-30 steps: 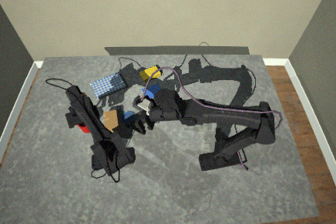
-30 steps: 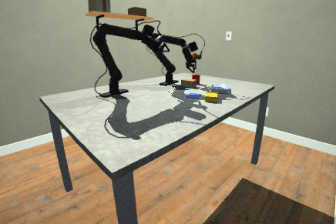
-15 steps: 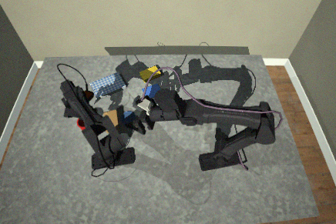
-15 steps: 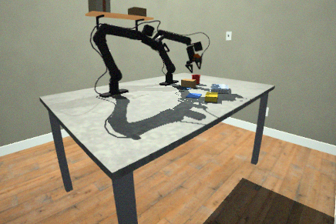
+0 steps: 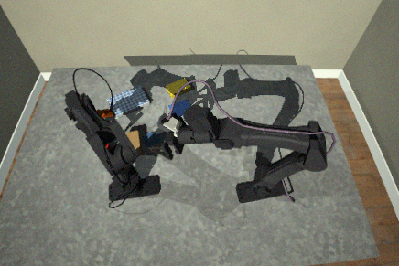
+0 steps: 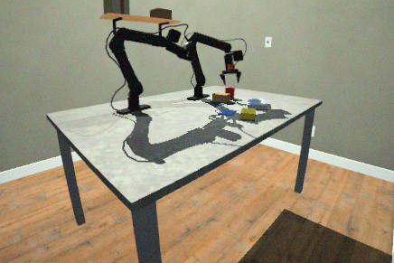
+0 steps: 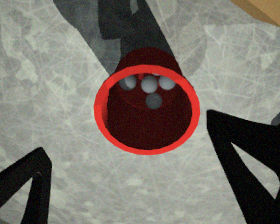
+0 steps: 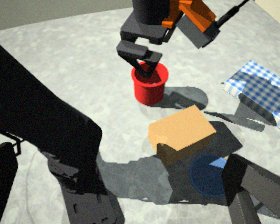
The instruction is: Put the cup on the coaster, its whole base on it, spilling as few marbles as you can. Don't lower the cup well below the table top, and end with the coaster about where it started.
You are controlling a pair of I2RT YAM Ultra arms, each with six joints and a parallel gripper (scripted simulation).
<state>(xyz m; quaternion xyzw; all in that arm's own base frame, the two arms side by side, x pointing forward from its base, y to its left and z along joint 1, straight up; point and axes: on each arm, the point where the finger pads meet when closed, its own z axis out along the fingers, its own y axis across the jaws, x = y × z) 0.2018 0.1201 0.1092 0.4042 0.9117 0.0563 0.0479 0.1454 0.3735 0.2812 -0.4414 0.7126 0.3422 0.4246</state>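
The red cup (image 7: 146, 106) stands upright on the table and holds several grey marbles. It also shows in the right wrist view (image 8: 150, 85) and small in the exterior view (image 6: 229, 92). My left gripper (image 7: 124, 137) (image 8: 155, 58) is open, right above the cup, with a finger on each side of it and apart from it. The round blue coaster (image 8: 209, 175) lies flat in shadow beside a tan block (image 8: 181, 128), which sits between the coaster and the cup. My right gripper (image 5: 159, 148) is open and empty, held above the table near the coaster.
A blue-checked box (image 5: 129, 101), a yellow block (image 5: 177, 87) and a blue block (image 5: 179, 107) lie behind the coaster. The left arm's base (image 5: 134, 186) and the right arm's base (image 5: 261, 190) stand toward the front. A wall shelf (image 6: 139, 17) hangs above the arms.
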